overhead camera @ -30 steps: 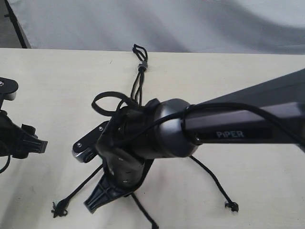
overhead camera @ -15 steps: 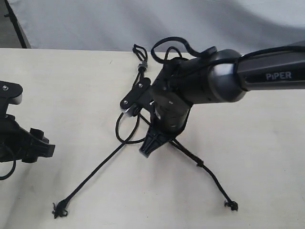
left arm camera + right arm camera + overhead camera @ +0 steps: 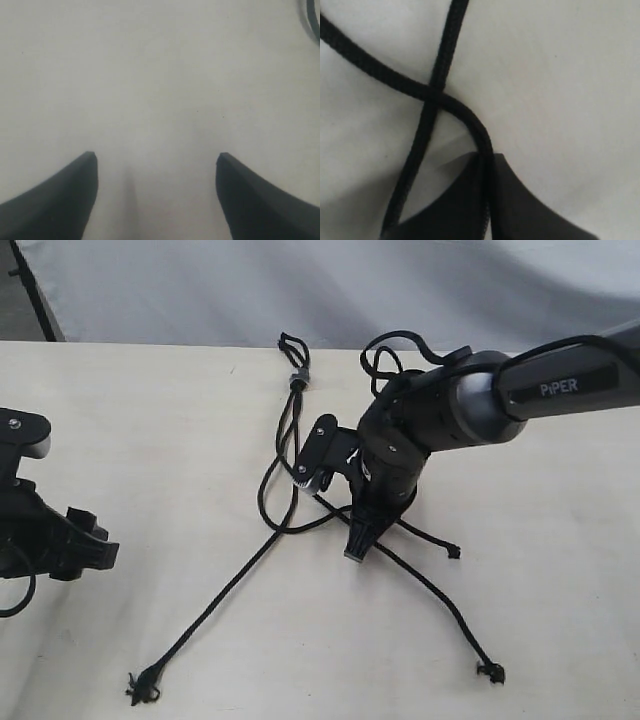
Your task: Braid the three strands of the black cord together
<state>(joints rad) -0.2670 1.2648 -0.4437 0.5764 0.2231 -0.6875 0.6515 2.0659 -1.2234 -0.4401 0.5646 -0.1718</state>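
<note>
The black cord lies on the pale table, its loop (image 3: 290,345) and grey band (image 3: 297,377) at the far edge. One strand (image 3: 215,605) runs to the near left and ends in a frayed tip (image 3: 143,687). A second strand (image 3: 440,605) runs to the near right. My right gripper (image 3: 356,546) points down at the middle, shut on the third strand (image 3: 465,115), whose short end (image 3: 453,551) trails right. In the right wrist view this strand leaves the closed gripper (image 3: 487,156) and crosses over another strand (image 3: 427,125). My left gripper (image 3: 85,540) is open over bare table, fingers (image 3: 87,165) wide apart.
The right arm (image 3: 560,390) reaches in from the right, with its own thicker cable (image 3: 400,345) looped above the wrist. A grey backdrop (image 3: 400,290) rises behind the table's far edge. A dark curved line (image 3: 314,20) shows at the corner of the left wrist view.
My right gripper has carried its strand from the near left up and to the right, across the right strand. The strand's end now lies to its right. The left gripper barely shifted.
</note>
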